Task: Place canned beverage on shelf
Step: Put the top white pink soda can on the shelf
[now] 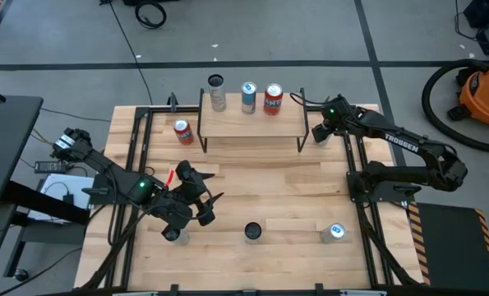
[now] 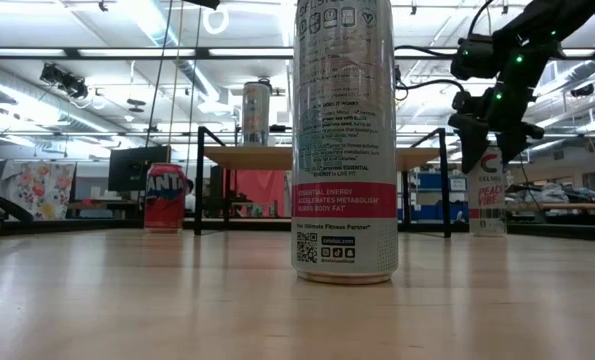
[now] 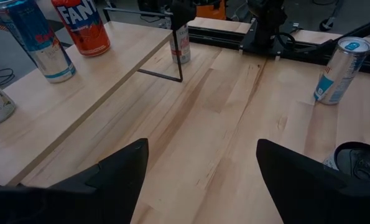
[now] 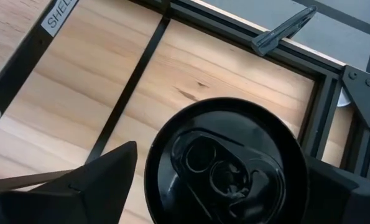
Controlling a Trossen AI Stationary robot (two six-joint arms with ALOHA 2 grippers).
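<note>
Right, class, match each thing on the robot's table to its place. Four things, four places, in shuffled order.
1. orange can
2. red can
3. blue-topped can
4. right gripper

A. on the tabletop, by the shelf's left end
B. above a black-topped can, by the shelf's right end
C. on the shelf
D. far from the shelf, on the right arm's side

Pairs: 1-C, 2-A, 3-D, 4-B
</note>
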